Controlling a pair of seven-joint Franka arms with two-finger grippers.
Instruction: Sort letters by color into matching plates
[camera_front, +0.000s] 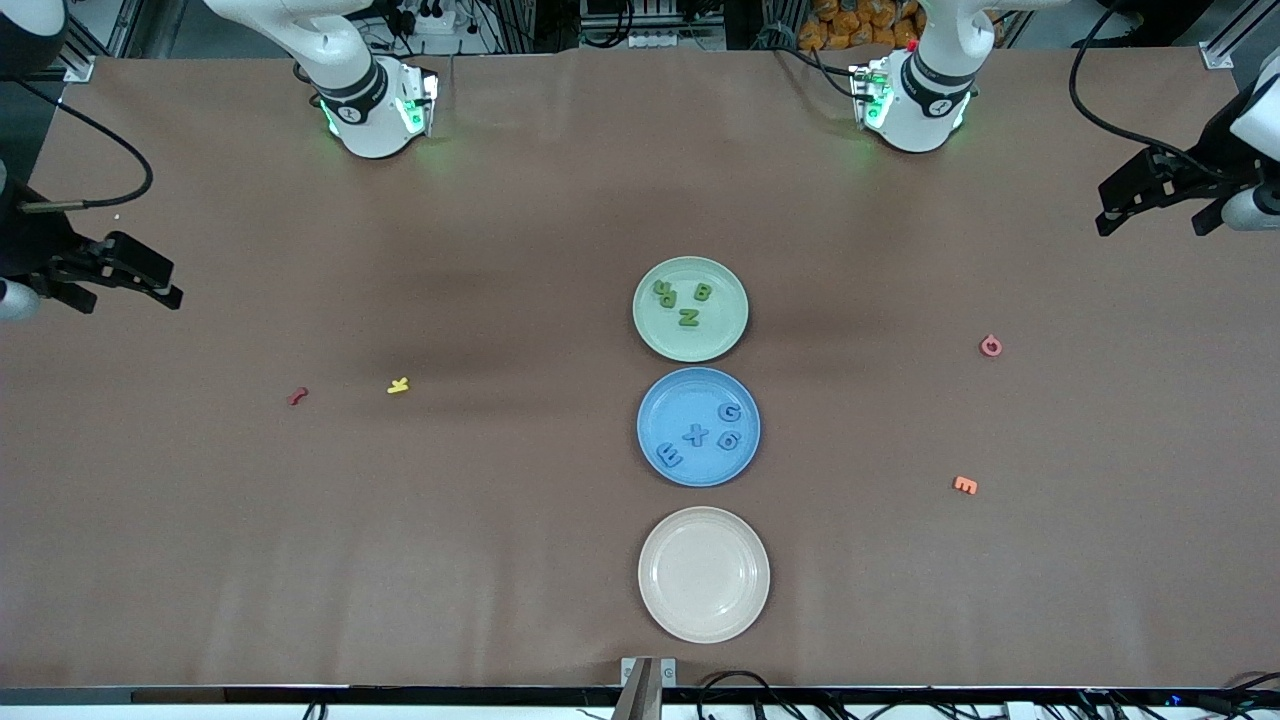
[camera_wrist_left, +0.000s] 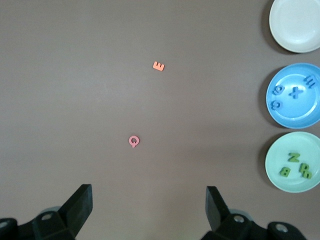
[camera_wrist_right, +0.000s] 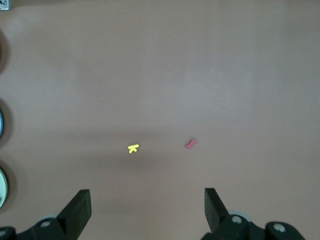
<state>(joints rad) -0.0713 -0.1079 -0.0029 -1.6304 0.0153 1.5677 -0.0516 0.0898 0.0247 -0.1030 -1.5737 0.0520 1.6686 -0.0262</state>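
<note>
Four green foam letters (camera_front: 684, 302) lie in the pale green round plate (camera_front: 655, 335), four blue foam letters (camera_front: 703, 436) in the blue round plate (camera_front: 660, 400). The left gripper (camera_front: 1150, 200) and the right gripper (camera_front: 125, 278) both hang wide and empty.

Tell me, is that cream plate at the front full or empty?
Empty. The cream plate shows only bare surface, while letters sit in the blue plate and the green plate.

White rounded arm housings are ringed with black bands and lit green; black cables are routed to black, angular grippers.
</note>
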